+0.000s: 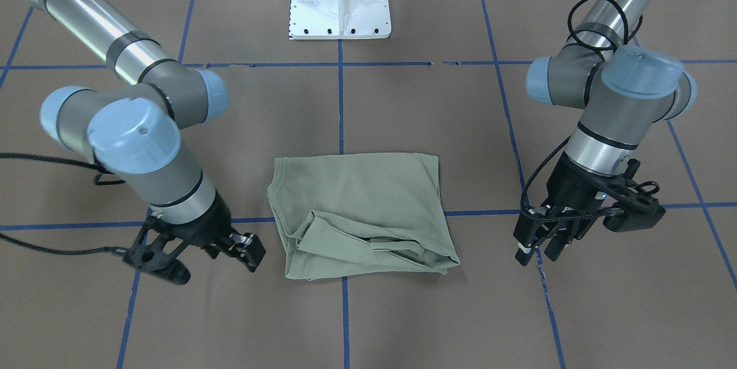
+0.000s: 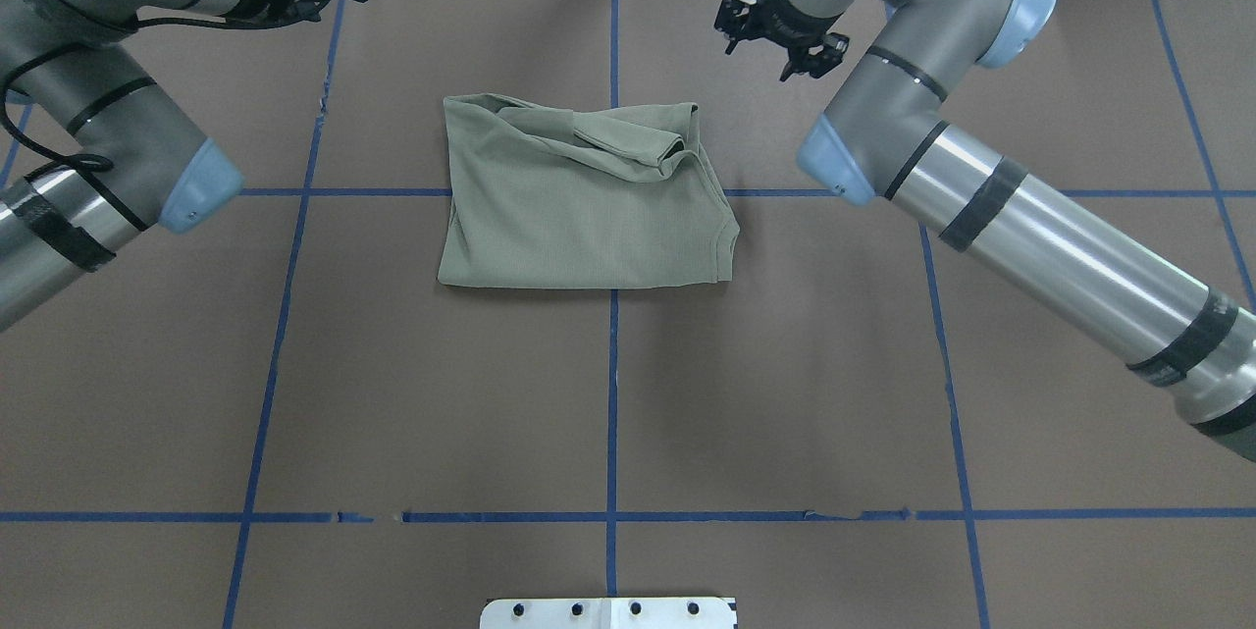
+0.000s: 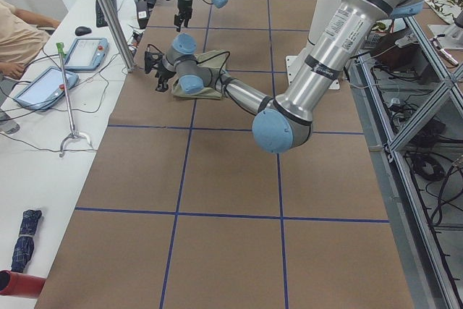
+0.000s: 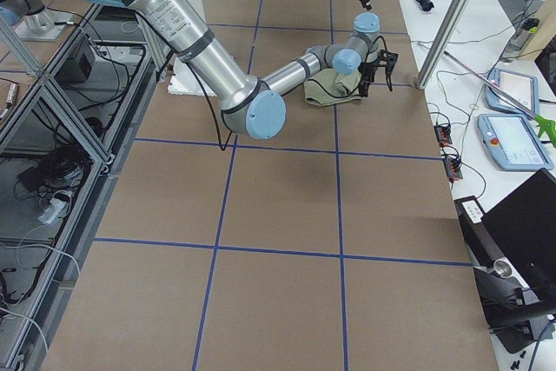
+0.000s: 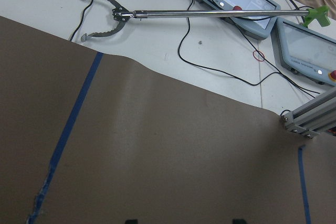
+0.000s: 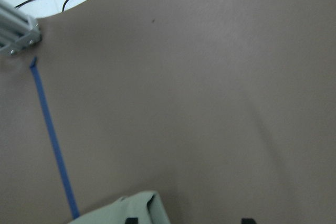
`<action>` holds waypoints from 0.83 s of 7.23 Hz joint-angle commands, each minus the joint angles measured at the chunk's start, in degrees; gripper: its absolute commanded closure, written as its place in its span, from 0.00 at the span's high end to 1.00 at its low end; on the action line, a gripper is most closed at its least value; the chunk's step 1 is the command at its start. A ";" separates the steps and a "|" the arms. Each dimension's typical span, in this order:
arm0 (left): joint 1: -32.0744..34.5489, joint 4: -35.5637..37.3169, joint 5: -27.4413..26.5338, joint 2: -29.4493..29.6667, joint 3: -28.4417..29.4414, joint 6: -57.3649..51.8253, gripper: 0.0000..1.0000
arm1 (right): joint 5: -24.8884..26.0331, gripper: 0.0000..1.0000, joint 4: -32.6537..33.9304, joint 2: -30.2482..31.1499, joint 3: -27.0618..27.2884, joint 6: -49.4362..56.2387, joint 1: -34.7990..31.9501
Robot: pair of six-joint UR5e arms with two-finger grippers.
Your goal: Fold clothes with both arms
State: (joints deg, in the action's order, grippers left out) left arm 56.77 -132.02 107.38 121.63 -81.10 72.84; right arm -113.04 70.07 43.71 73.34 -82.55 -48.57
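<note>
Right gripper (image 1: 240, 254): fingers apart, near the shirt's end, off the cloth; its wrist view catches a shirt corner.
Left gripper (image 1: 536, 254): fingers apart, farther off the opposite end; its wrist view shows brown tabletop (image 5: 173, 156) and a reach grabber (image 5: 199, 13).
Shirt (image 1: 357, 196): folded, mid-tabletop; long axis runs arm to arm; loose folds along operators' edge.
Pedestal (image 1: 339, 6): farthest.

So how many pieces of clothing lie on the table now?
1: a green shirt, folded, in the middle of the table. Its folds could hide something smaller.
</note>
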 commanded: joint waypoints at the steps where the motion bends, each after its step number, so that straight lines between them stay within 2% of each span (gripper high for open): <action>1: 3.59 -0.08 3.95 -1.66 -0.46 -3.57 0.69 | 4.21 0.00 0.24 -1.94 2.95 -5.76 8.02; 2: 4.13 0.09 4.93 -1.66 -0.81 -3.84 0.69 | 7.36 0.00 0.33 -3.09 2.60 -5.87 11.19; 3: 4.13 0.01 4.94 -1.66 -0.90 -3.76 0.69 | 10.09 0.00 0.33 -5.19 -0.10 -6.30 12.79; 5: 4.13 0.18 4.77 -1.75 -1.78 -3.58 1.00 | 11.78 0.00 0.16 -9.67 -7.82 -5.61 13.77; 6: 4.13 0.18 4.77 -1.75 -1.96 -3.50 1.00 | 12.48 0.00 -0.02 -9.87 -8.82 -5.34 13.94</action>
State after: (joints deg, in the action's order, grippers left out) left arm 60.88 -131.88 112.17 119.92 -82.70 69.22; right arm -101.66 70.24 35.02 67.12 -88.26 -35.05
